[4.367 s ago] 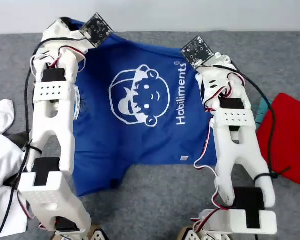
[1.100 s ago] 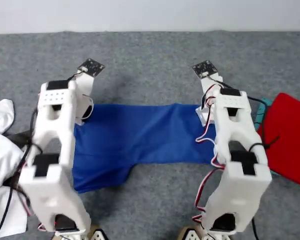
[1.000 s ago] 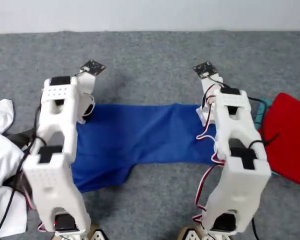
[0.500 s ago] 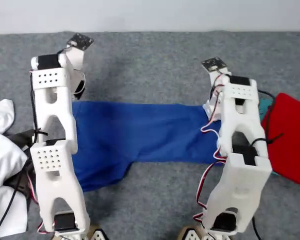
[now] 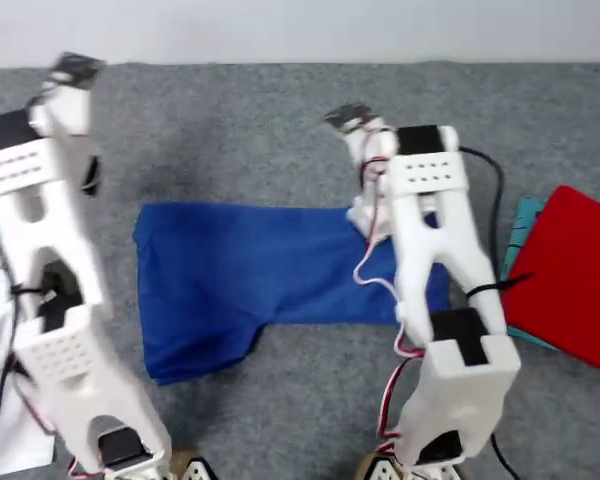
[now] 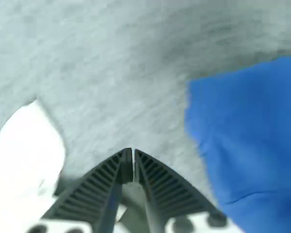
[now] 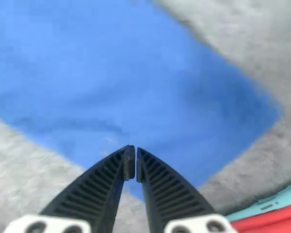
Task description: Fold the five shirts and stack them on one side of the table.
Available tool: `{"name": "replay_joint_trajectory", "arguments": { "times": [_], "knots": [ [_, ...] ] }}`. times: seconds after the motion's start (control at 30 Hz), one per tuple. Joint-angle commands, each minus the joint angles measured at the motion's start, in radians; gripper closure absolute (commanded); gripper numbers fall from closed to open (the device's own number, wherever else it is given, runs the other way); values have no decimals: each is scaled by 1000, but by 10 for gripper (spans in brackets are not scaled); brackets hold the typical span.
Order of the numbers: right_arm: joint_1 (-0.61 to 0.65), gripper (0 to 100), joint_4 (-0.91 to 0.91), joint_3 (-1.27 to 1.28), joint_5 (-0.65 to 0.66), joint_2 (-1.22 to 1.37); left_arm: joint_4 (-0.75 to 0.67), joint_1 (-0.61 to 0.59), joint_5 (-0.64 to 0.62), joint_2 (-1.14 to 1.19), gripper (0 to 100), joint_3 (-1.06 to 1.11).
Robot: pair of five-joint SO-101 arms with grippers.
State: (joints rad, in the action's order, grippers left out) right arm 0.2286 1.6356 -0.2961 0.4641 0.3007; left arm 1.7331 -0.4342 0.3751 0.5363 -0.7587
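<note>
1. The soft blue cloth shirt [image 5: 250,270] lies in the middle of the fuzzy grey surface [image 5: 280,110]. The left tool [image 6: 133,158] is over bare grey, just beside the shirt's edge and near a white cloth [image 6: 24,145].
2. The right tool [image 7: 135,153] is over the blue shirt, close to its edge.
3. The shirt is folded into a long flat strip. One floppy part sticks out toward the arms.
4. Both tools are pinched closed and grip nothing.
5. The white left arm [image 5: 40,250] stretches along the left side. The white right arm [image 5: 430,230] leans over the shirt's right end, next to a red cloth [image 5: 570,270].
</note>
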Motion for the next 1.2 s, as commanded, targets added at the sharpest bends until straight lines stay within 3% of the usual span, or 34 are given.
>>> {"name": "replay_joint_trajectory", "arguments": {
  "times": [0.0, 0.17, 0.37, 0.6, 0.87, 1.17],
  "knots": [
    [101, 990, 59, -51, -9, -81, 20, -127, 0, -129, 985, 12],
    [292, 971, 74, -49, -12, -70, 21, -293, 38, -181, 985, 15],
    [585, 841, 48, -49, -26, -48, 21, -450, 78, -204, 985, 15],
    [823, 775, -16, -54, -32, 136, 21, -537, 120, -203, 985, 16],
    [949, 747, -114, -55, -28, 246, 21, -551, 140, -204, 985, 15],
    [928, 750, -232, -55, -31, 389, 21, -551, 140, -204, 985, 16]
  ]
}}
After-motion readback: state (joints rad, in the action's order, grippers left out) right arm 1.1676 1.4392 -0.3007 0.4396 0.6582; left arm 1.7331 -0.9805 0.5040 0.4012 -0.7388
